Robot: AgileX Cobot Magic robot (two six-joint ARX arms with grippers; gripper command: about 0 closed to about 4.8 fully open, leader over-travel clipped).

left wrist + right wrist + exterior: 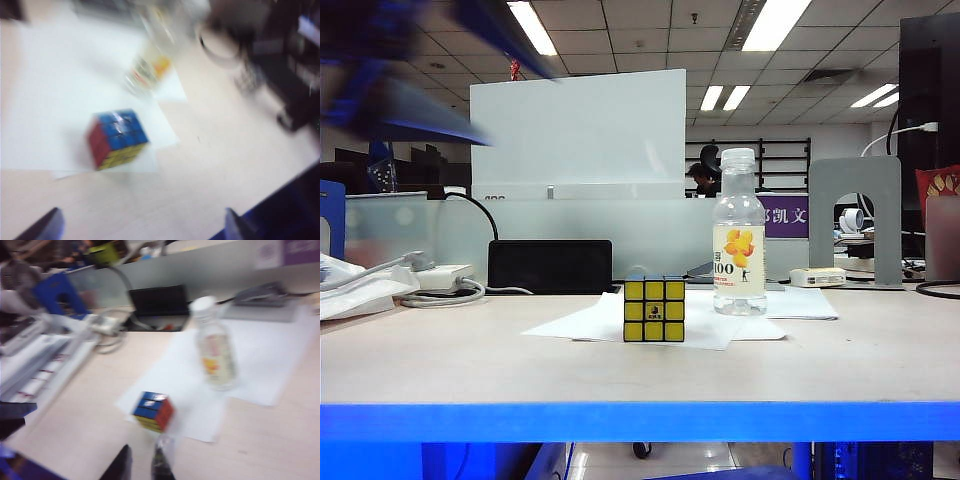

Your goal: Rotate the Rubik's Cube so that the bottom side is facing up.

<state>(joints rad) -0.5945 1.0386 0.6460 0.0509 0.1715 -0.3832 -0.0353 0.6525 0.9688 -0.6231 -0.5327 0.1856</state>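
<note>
The Rubik's Cube (654, 309) rests on a white paper sheet (582, 324) mid-table, its yellow face with the dark centre logo turned to the exterior camera. From the wrist views its blue face is on top (117, 137) (153, 411), with red and yellow on the sides. The left arm is a dark blue blur (405, 75) high at the upper left. My left gripper (141, 216) is open wide above the table, short of the cube, holding nothing. My right gripper (143, 451) hovers high, well away from the cube with its fingers a narrow gap apart and nothing between them.
A clear plastic bottle (739, 235) with a white cap and an orange label stands just right of the cube on the paper. Behind are a black box (550, 265), white cables and an adapter (440, 280), and a grey bookend (855, 215). The table's blue front edge (640, 420) is near.
</note>
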